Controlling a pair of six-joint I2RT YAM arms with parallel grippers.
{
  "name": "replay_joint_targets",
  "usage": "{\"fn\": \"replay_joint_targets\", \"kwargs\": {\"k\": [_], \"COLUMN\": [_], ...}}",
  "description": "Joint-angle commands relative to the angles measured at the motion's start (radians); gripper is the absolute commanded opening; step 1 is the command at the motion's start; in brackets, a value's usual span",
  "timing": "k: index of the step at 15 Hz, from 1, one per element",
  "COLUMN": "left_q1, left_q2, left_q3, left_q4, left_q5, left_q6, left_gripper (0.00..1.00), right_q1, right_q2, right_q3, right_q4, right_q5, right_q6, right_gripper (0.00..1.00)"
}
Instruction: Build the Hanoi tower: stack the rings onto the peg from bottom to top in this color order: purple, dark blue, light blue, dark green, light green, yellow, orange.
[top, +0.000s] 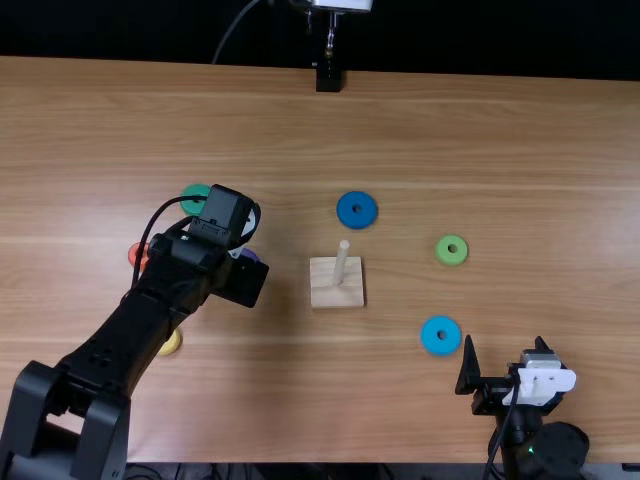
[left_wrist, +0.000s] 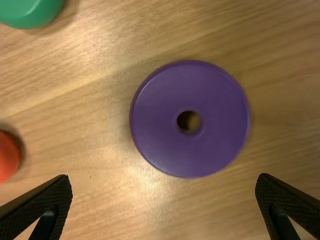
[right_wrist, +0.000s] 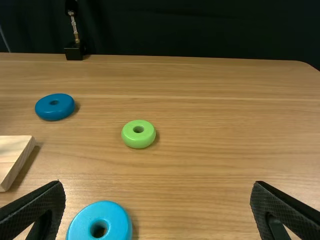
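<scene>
Purple ring (left_wrist: 160, 137) lies flat on the table (top: 480, 140), left of the peg (top: 341, 262), which stands on its square base (top: 324, 290). The six other rings also lie on the table, all apart from the peg. On the left, the dark green ring (top: 191, 192) is farther across than the purple one, the orange ring (top: 135, 252) is off to its left, and the yellow ring (top: 173, 344) is nearer the near edge, beside the left arm (top: 130, 325) and partly covered by it. The dark blue ring (top: 345, 210) is just beyond the base; the light green ring (top: 442, 254) and light blue ring (top: 429, 336) are to its right. A small black stand (top: 328, 77) is at the far edge.

The left arm slants inward from the near edge, its wrist above the purple ring and hiding much of it in the top view. The right arm (top: 555, 450) is low at the near right, pointing away across the table, near the light blue ring.

The left gripper (top: 243, 281) has its fingers spread wide, empty, with the purple ring ahead of the tips and untouched. The right gripper (top: 504, 339) is also wide apart and holds nothing.
</scene>
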Motion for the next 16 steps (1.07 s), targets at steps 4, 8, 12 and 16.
{"fn": "replay_joint_targets", "kwargs": {"k": [4, 8, 12, 16], "left_q1": [-0.027, -0.029, -0.041, -0.043], "left_q2": [0.048, 0.074, 0.117, 0.14], "left_q3": [0.061, 0.064, 0.099, 0.099], "left_q4": [0.002, 0.004, 0.053, 0.053], "left_q5": [0.009, 0.009, 0.007, 0.009], "left_q6": [0.008, 0.008, 0.008, 0.008], "left_gripper": [1.0, 1.0, 1.0, 1.0], "right_q1": [-0.001, -0.001, -0.001, -0.001], "right_q2": [-0.017, -0.017, -0.017, -0.017], "right_q3": [-0.076, -0.076, -0.076, -0.076], "right_q4": [-0.033, -0.033, -0.033, -0.033], "right_q5": [0.011, 0.011, 0.013, 0.013], "right_q6": [-0.003, -0.003, -0.003, -0.003], "right_gripper": [1.0, 1.0, 1.0, 1.0]}}
